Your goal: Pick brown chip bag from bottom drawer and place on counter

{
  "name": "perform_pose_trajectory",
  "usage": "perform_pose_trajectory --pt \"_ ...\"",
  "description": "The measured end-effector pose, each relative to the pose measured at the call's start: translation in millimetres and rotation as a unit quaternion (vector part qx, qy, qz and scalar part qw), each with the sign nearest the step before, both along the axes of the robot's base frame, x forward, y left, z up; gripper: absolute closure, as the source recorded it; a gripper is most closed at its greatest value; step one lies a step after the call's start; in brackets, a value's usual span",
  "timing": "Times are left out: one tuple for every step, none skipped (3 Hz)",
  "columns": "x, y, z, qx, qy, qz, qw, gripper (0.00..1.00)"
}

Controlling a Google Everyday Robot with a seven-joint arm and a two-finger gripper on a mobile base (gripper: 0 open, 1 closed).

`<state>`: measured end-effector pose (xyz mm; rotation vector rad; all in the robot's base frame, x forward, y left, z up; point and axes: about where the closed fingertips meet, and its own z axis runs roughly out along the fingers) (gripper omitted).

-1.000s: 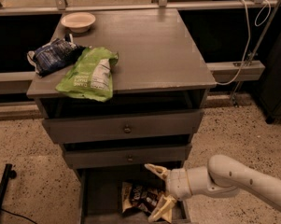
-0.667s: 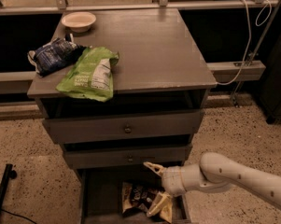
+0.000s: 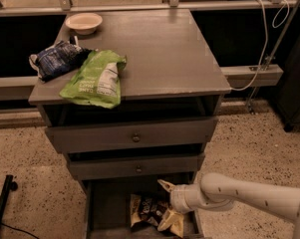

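Note:
The brown chip bag (image 3: 145, 208) lies on the floor of the open bottom drawer (image 3: 107, 208), towards its right side. My gripper (image 3: 166, 204) reaches into the drawer from the right, at the bag's right end. Its cream fingers are spread, one finger (image 3: 165, 185) above the bag and one at the bag's lower right corner. The white arm (image 3: 239, 195) runs off to the right. The grey counter (image 3: 159, 49) is the cabinet's top, above the two knobbed drawers.
A lime-green bag (image 3: 94, 78) hangs over the counter's front left edge. A dark blue bag (image 3: 57, 59) lies behind it, and a pale bowl (image 3: 83, 22) stands at the back left. A rail and cable (image 3: 261, 44) are at the right.
The gripper and arm have moved down, closer onto the brown bag. The bag has not moved.

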<state>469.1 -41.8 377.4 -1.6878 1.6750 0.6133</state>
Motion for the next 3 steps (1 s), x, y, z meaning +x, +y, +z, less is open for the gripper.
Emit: perform_pose_trajectory --pt "-0.6 -19.1 -43.0 -0.016 0.001 -0.044 0.9989 0.00" --pt "0.1 -35.6 -84.9 -0.023 0.018 -0.079 0.9964 0.00" --pt "4.4 -46.6 -139.0 -0.025 0.050 -0.107 0.9927 0.03"
